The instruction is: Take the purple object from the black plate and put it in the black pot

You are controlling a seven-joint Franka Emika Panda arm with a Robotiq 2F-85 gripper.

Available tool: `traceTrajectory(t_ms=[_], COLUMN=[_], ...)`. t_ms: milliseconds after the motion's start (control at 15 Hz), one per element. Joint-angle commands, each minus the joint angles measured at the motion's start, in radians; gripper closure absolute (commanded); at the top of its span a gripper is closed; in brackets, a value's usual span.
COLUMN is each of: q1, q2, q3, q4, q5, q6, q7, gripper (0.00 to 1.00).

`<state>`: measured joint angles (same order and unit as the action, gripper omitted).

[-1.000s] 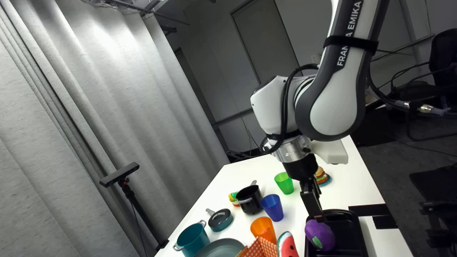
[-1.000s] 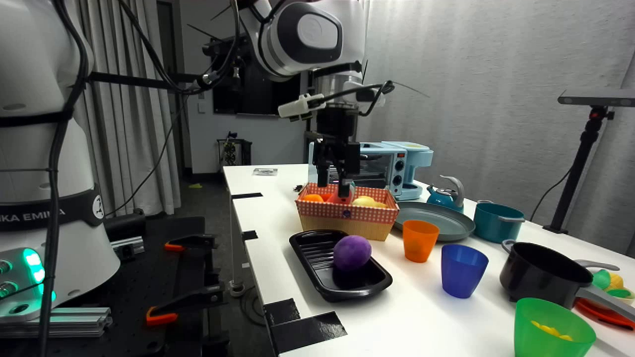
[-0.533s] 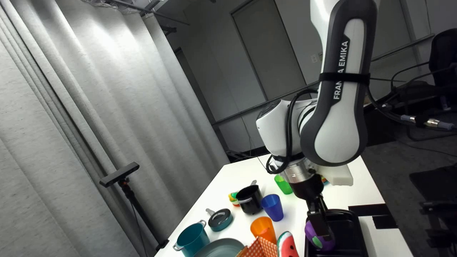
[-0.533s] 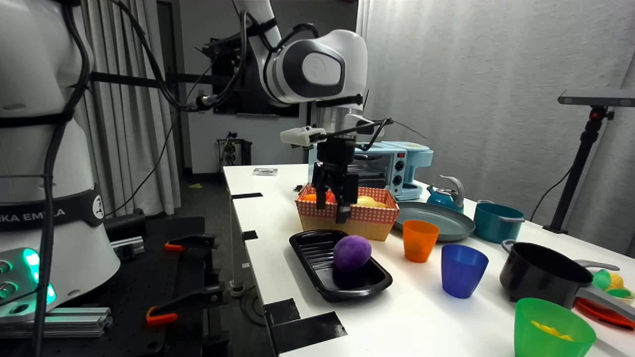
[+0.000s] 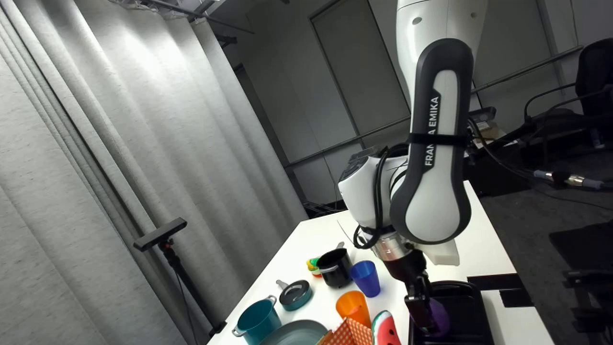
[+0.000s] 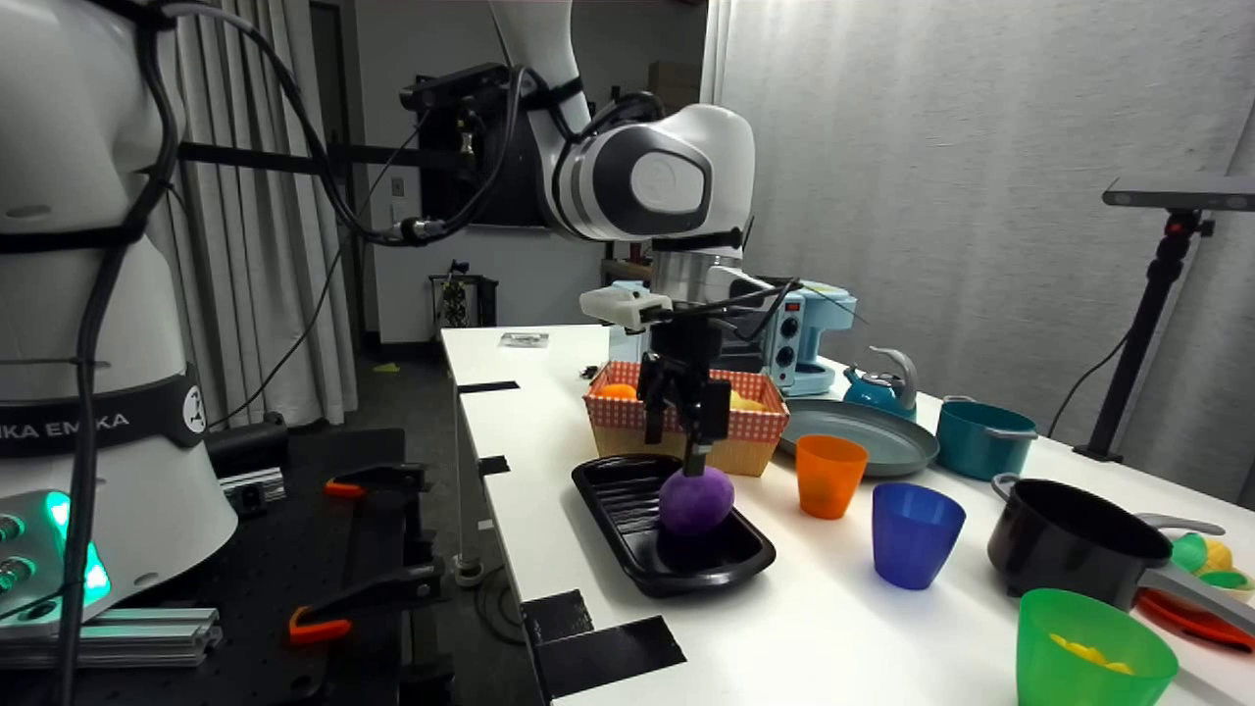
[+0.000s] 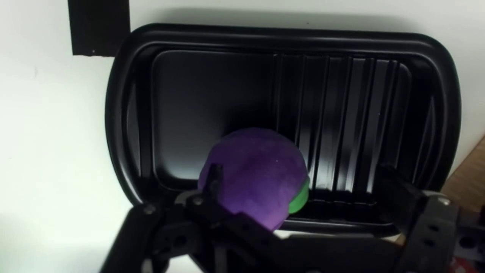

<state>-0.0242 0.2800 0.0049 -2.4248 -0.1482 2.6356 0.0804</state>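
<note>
Grasp and transfer look pending: purple rounded matte lump [image 5: 441, 317] in glossy black rectangular tray [image 5: 465, 309], lower right of an exterior view; round black metal-looking pot [image 6: 1064, 549], right side of an exterior view; black two-fingered gripper [image 7: 301, 174] gaping, lower wrist view.

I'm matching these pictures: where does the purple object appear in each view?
In an exterior view: purple object near the bottom, right of centre, partly behind a gripper finger.
In an exterior view: purple object below centre, slightly right.
In the wrist view: purple object just below centre.
Shared landmark: the black plate beneath it.
</note>
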Motion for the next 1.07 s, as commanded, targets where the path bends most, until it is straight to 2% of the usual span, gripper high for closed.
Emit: traceTrajectory(t_ms=[0, 733, 800, 867, 1000], q1=[0.012, 0.007, 0.007, 0.007, 0.005], q2=[0.071, 0.167, 0.172, 0.177, 0.183], q3=[-0.022, -0.039, -0.04, -0.041, -0.039], q4=[0.063, 0.114, 0.116, 0.117, 0.117], q5=[0.014, 0.023, 0.024, 0.025, 0.03], q6=[0.021, 0.016, 0.014, 0.013, 0.012], q7=[-0.012, -0.012, -0.012, -0.012, -0.013], gripper=[0.0, 0.01, 0.11, 0.25, 0.38])
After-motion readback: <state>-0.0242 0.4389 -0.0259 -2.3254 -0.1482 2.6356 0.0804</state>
